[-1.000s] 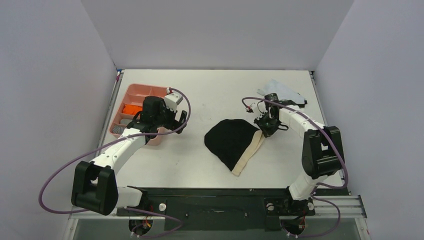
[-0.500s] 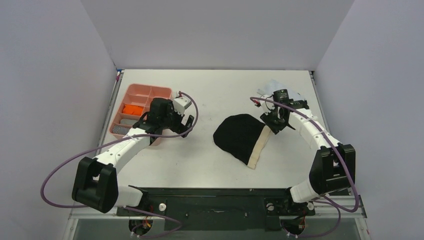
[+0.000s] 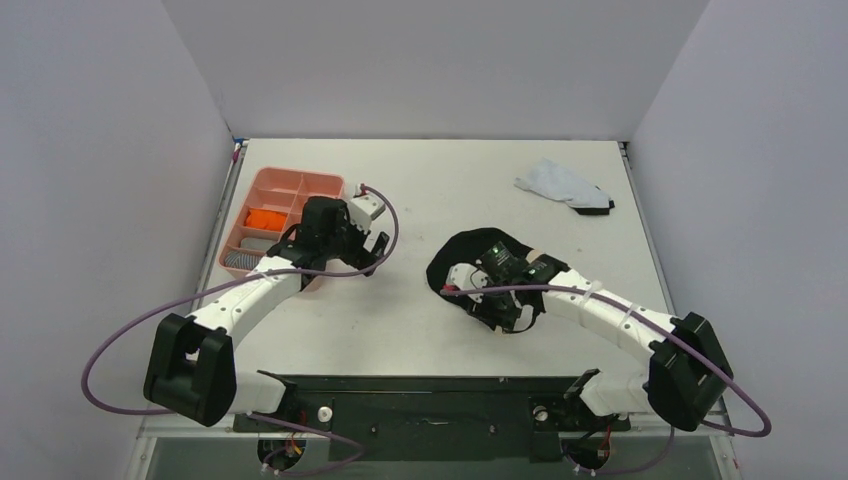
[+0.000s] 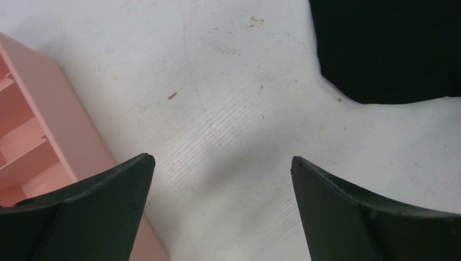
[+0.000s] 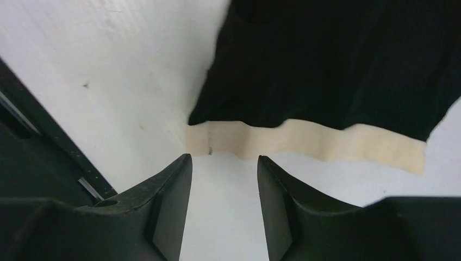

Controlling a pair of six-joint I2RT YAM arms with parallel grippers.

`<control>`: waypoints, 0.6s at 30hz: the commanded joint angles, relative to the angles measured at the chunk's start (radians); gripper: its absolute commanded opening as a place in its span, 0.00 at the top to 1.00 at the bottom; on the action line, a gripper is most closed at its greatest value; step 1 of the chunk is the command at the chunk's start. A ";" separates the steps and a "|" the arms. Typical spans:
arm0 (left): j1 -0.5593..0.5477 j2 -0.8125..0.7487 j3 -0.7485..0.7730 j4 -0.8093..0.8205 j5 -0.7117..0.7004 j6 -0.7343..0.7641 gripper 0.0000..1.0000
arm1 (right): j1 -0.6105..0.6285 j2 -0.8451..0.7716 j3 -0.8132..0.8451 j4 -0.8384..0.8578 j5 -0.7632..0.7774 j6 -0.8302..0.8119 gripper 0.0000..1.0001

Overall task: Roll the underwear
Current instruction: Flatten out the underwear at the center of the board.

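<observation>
tray (image 3: 262,190): pink, at the table's left edge; i judge it is there to take finished rolls.
orange underwear (image 3: 265,217): bundled in one tray compartment.
my left gripper (image 4: 220,160): spread wide and empty, over bare table just beside the tray, out of the way.
black underwear (image 3: 462,250): flat, mid-table, right of centre.
beige waistband (image 5: 304,138): on the edge facing my right gripper.
my right gripper (image 5: 224,163): fingers parted, holding nothing, low by the waistband's end, likely where the roll starts.
pale cloth (image 3: 560,183): far right corner, well apart.

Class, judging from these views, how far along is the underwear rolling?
Done: the orange underwear sits bundled in the tray. In hand: the right gripper, jaws apart, hovers at the waistband of the black underwear. To do: that pair lies flat, unrolled.
</observation>
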 commanded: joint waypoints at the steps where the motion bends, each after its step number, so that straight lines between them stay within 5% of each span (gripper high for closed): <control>1: 0.053 -0.035 0.025 -0.012 -0.013 -0.003 0.03 | 0.123 0.004 -0.038 0.066 0.022 0.056 0.56; 18: 0.105 -0.039 0.038 -0.030 -0.012 0.003 0.03 | 0.175 0.198 -0.080 0.106 0.150 0.078 0.56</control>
